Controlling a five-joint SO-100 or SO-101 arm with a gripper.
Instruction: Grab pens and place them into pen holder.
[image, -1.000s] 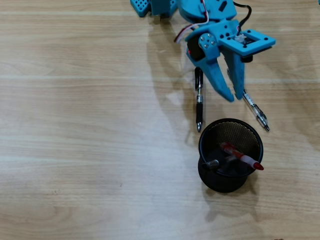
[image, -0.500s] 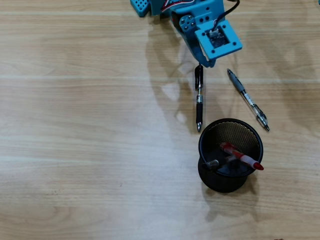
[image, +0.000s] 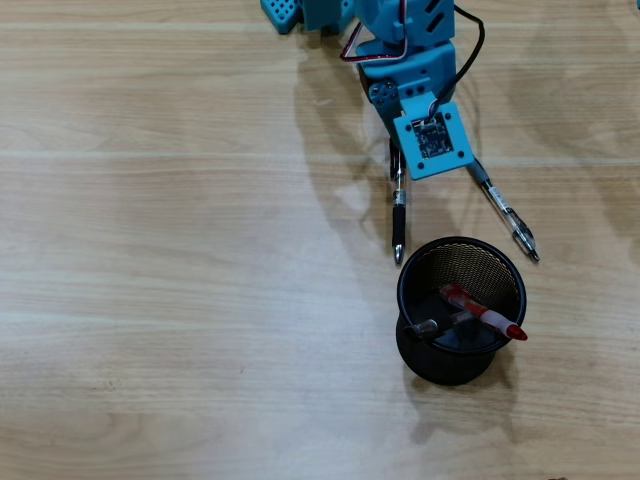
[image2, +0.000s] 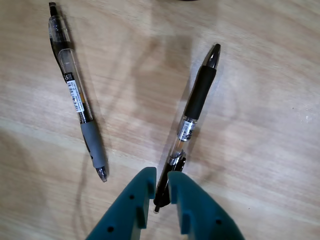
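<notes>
Tool (image2: 160, 186) at the clip end of the black-sleeved pen (image2: 192, 117), fingers nearly together astride its tip; whether they already pinch it cannot be told. The grey pen (image2: 80, 100) lies apart on the table (image: 150, 250). The holder (image: 460, 310), near both pens, contains a red pen (image: 483, 312) and another. Risk: a grasp this close to the end may let the pen pivot or slip free on lifting.
</notes>
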